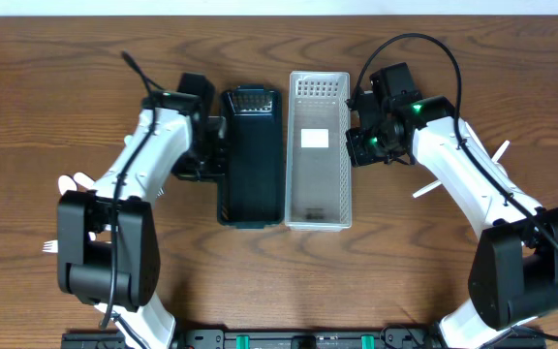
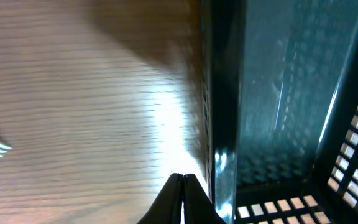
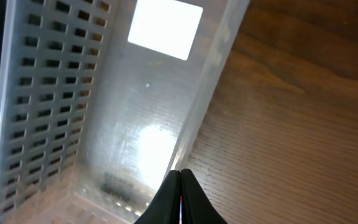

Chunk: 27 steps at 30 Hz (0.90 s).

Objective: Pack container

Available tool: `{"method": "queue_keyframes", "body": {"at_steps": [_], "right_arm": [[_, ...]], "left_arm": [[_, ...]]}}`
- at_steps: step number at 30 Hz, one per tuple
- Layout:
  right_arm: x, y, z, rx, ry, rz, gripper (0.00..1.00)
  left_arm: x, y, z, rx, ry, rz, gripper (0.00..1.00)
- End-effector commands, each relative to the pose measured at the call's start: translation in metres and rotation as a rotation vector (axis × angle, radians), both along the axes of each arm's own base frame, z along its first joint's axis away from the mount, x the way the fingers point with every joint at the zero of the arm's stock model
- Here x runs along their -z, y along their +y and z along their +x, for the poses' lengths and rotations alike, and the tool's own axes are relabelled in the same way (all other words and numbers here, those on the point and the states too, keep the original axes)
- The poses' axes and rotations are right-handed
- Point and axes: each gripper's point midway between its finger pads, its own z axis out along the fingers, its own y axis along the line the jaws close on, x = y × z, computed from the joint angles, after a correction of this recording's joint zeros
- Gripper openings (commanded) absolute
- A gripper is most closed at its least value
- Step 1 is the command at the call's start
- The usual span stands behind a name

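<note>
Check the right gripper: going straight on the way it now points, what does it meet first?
Probably the long side wall of the translucent white perforated plastic basket. The right gripper, fingers shut, aims at that wall's rim. Depth is unclear, so it could pass just over the rim instead.

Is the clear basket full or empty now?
Empty. In the overhead and right wrist views, the clear basket shows only its bare floor with a white rectangle on it.
</note>
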Motion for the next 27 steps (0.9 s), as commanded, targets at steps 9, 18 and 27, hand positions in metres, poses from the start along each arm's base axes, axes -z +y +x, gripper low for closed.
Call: {"method": "queue_keyframes", "body": {"at_steps": [9,18,27], "right_arm": [[0.005,-0.039,0.015,0.119,-0.042,-0.170,0.02],[0.004,-0.054,0.021,0.159,-0.045,-0.168,0.04],[-0.033,-0.030,0.036,0.078,-0.120,-0.045,0.01]], "left_arm": [[-0.001,-0.007,-0.001,0.041,-0.011,0.049,0.06],[-0.001,0.033,0.008,-0.041,-0.025,0.128,0.06],[-0.005,0.047,0.012,-0.089,-0.037,0.125,0.06]]}}
